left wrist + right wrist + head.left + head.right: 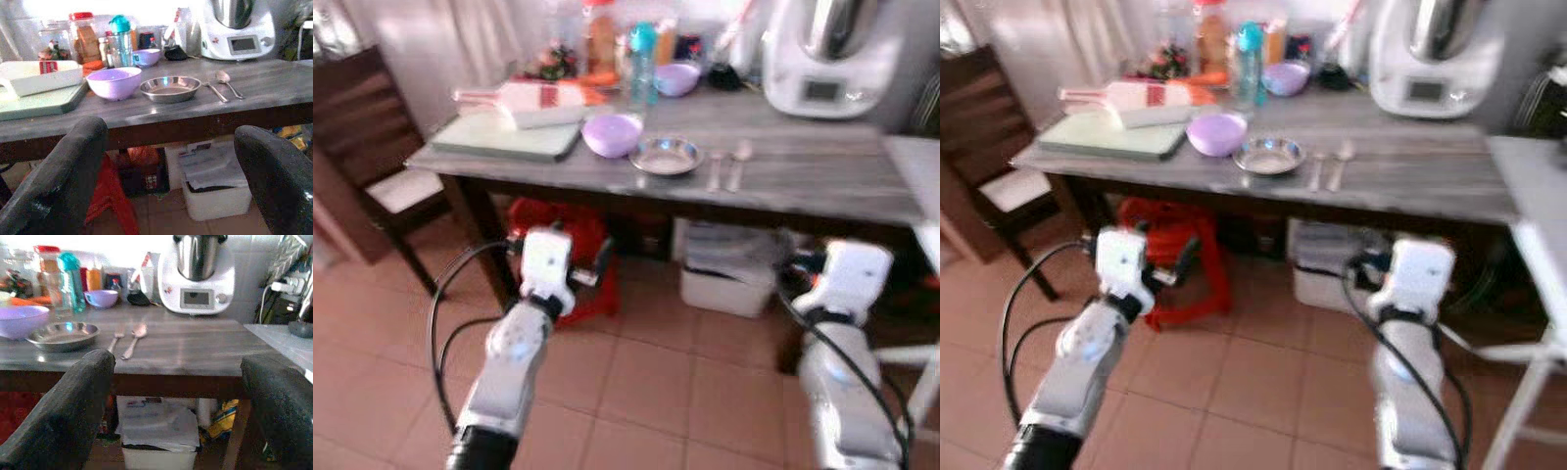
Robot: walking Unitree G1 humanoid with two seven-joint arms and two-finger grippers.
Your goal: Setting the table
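Steel plate (pixel 666 155) on table (pixel 822 181) | both claws above table height, spread, well apart

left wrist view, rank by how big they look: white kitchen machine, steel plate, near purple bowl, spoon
1. White kitchen machine, largest even though it sits farthest back.
2. Steel plate.
3. Near purple bowl; close to the plate in apparent size, so this order is unsure.
4. Spoon, smallest.

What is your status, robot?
Both grippers open, empty, short of the table. Steel plate, fork, spoon untouched. Nothing blocking.
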